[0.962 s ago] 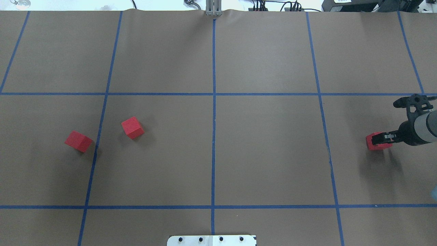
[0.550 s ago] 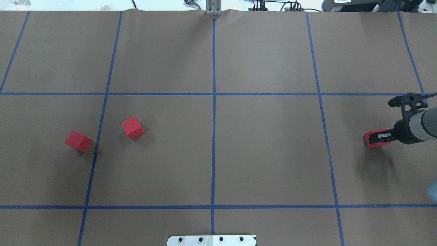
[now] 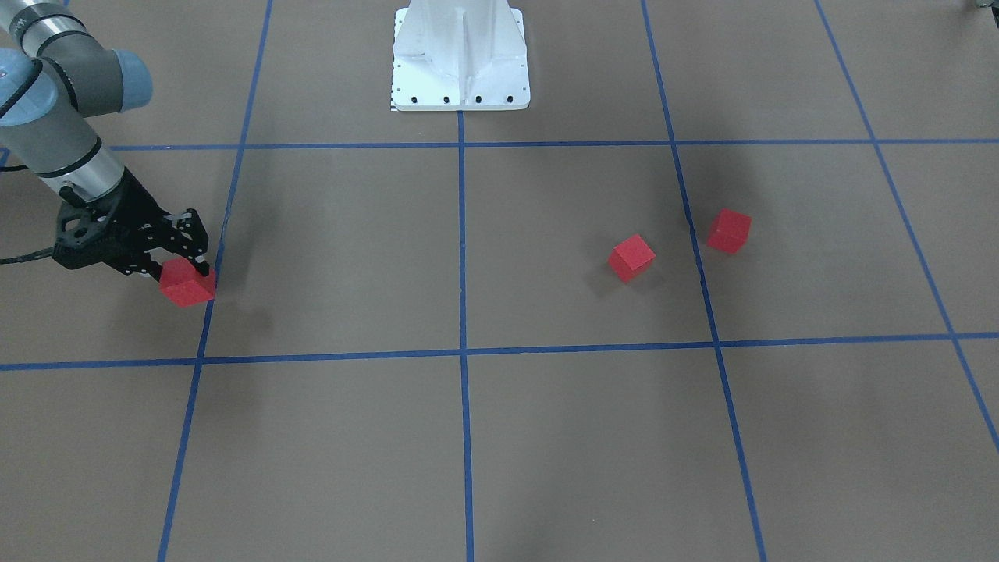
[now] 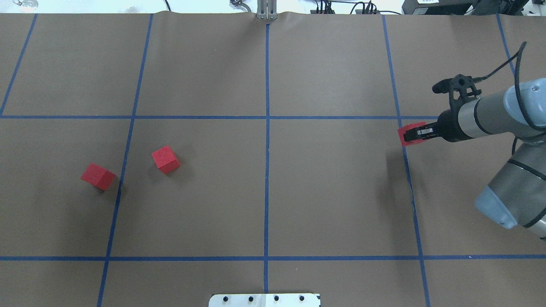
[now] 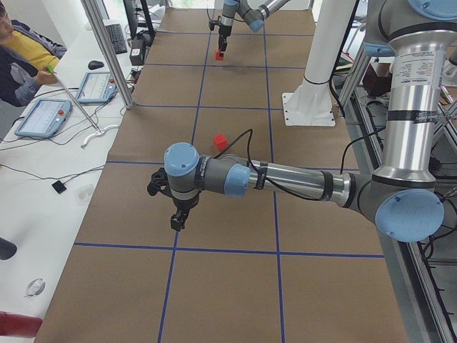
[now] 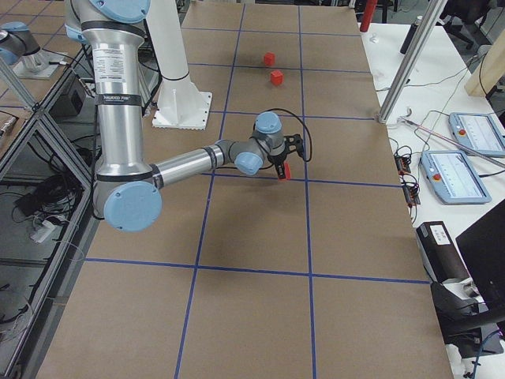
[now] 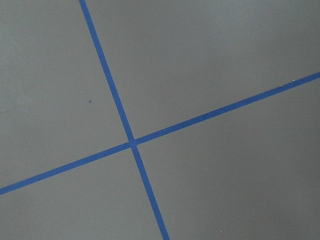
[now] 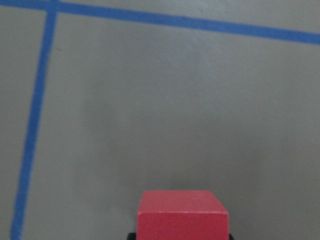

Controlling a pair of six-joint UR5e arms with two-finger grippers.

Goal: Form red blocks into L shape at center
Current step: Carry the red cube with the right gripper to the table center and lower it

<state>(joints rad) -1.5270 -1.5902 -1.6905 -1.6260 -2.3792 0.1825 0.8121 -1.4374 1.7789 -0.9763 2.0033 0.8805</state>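
Note:
My right gripper is shut on a red block and holds it above the table, over the blue tape line right of the center. The same block shows in the front-facing view and low in the right wrist view. Two more red blocks lie apart on the left side, one each side of a tape line. My left gripper shows only in the exterior left view, above bare brown paper. I cannot tell if it is open or shut.
The robot's white base plate sits at the near table edge. A metal post stands at the far edge on the centre line. An operator and tablets are beside the table's far side.
My right gripper has lifted the red block off the table and carried it left and farther away, toward the center. The two left blocks have not moved.

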